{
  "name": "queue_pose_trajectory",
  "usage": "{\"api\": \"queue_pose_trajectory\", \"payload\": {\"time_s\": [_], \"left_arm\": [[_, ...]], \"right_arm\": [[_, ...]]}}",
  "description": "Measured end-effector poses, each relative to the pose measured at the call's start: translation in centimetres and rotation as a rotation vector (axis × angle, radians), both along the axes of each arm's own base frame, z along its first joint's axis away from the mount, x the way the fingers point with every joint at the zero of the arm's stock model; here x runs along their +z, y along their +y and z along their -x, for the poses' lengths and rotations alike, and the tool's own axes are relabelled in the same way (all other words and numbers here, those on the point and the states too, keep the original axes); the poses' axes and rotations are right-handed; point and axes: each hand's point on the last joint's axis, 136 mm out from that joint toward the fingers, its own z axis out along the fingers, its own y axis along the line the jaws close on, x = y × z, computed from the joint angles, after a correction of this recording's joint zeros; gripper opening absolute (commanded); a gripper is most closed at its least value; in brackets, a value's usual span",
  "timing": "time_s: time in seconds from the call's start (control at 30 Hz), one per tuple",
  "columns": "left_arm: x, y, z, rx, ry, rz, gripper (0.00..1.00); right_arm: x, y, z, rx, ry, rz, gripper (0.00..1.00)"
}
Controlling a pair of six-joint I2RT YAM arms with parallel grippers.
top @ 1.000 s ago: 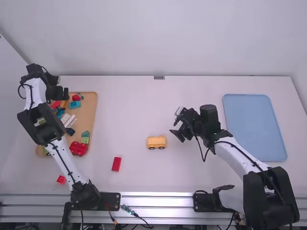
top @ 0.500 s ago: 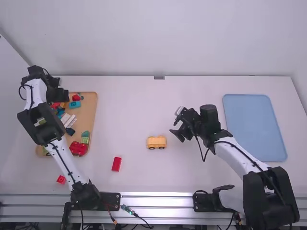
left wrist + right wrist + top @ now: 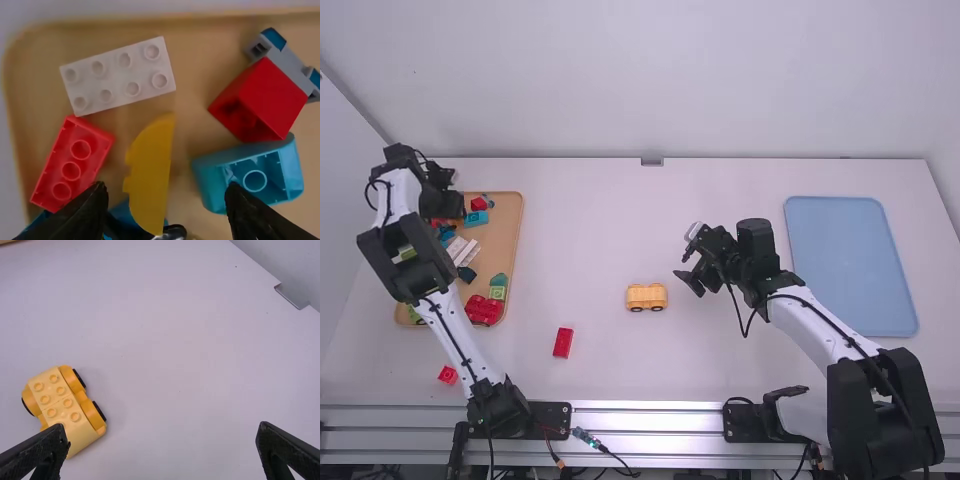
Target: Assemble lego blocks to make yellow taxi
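Our surface [image 3: 580, 240] is pale, and the yellow car base [image 3: 646, 297] sits just below the frame's middle. At upper left, our left claw [image 3: 167, 187] is open and empty near the yellow curved block [image 3: 152, 170]. Our right claw [image 3: 162, 426], right of middle, is wide open, empty too. The block looks light, hard and maybe slippery; we should pinch its long sides.

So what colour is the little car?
Yellow, a slightly orange shade, with black wheels; the right wrist view shows it best.

A blue tray [image 3: 850, 265] lies by the table's [image 3: 570, 250] right edge, a long red brick [image 3: 563, 342] and a short red brick [image 3: 448, 375] near the front edge.
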Motion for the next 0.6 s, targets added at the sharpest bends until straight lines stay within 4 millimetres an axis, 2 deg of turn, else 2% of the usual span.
{"api": "queue_pose_trajectory", "payload": {"time_s": [0.13, 0.17, 0.4, 0.6], "left_arm": [[-0.5, 0.3, 0.2, 0.006, 0.01, -0.018, 0.56], [-0.5, 0.4, 0.2, 0.007, 0.008, -0.021, 0.53], [-0.8, 0.6, 0.1, 0.008, 0.004, -0.03, 0.51], [-2.1, 0.5, 0.1, -0.003, 0.0, -0.037, 0.49]], "right_arm": [[0.0, 0.0, 0.0, -0.001, 0.001, -0.001, 0.99], [0.0, 0.0, 0.0, 0.0, 0.0, 0.0, 0.99], [0.0, 0.0, 0.0, 0.0, 0.0, 0.0, 0.99], [0.0, 0.0, 0.0, -0.002, 0.004, -0.001, 0.99]]}}
